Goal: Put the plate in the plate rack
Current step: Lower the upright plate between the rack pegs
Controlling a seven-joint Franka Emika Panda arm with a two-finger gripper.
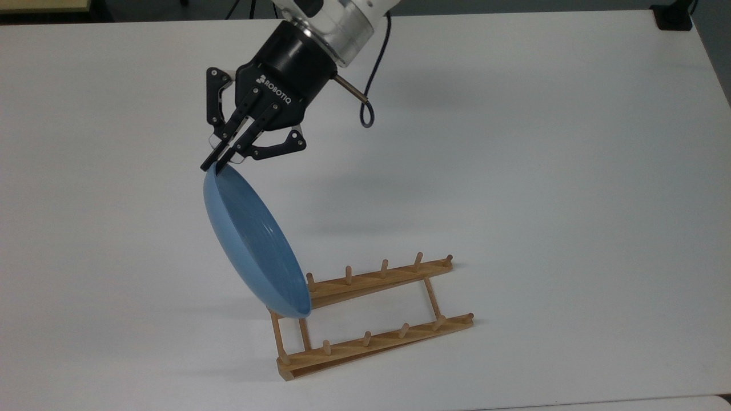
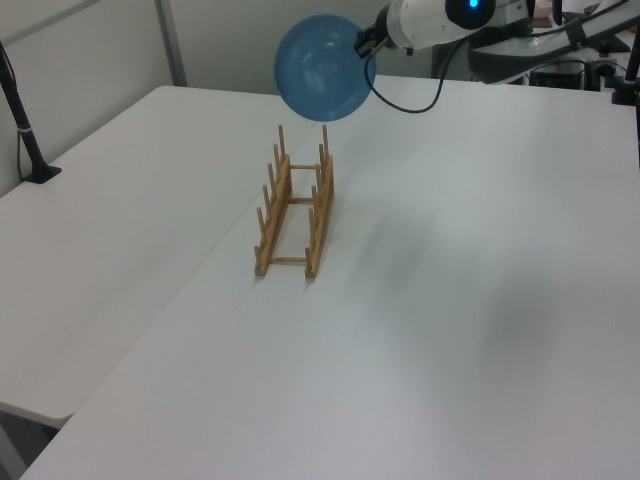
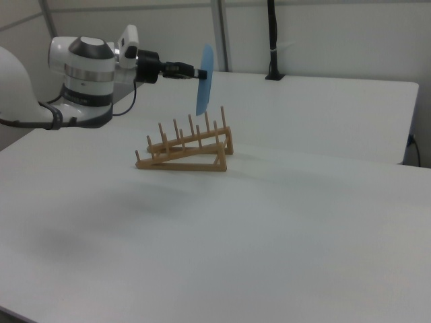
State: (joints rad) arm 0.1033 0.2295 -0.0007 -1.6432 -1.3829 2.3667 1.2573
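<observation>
Light-blue and glossy, the round plastic plate hangs in the air by its rim, pinched between the narrow, nearly closed jaws of the black two-finger gripper on the white-and-black arm. From the jaws the plate extends away edge-on and nearly upright, as the right view shows, with the gripper reaching in level from the right view's left. Below the far edge of the plate, opposite the jaws, stands the light-brown wooden plate rack of two long parallel rails with short upright pegs and thin crossbars, resting on the white table. In the top view the plate's lower edge overlaps the rack's end nearest the jaws, covering the first pegs of the far rail. In the left view the plate sits above the far end of the rack, with the gripper at its upper right rim; the right view shows a gap between the plate's bottom edge and the rack's peg tips, so the plate is not yet seated between any pegs. A dark cable loops down beside the arm's wrist, behind the jaws.
</observation>
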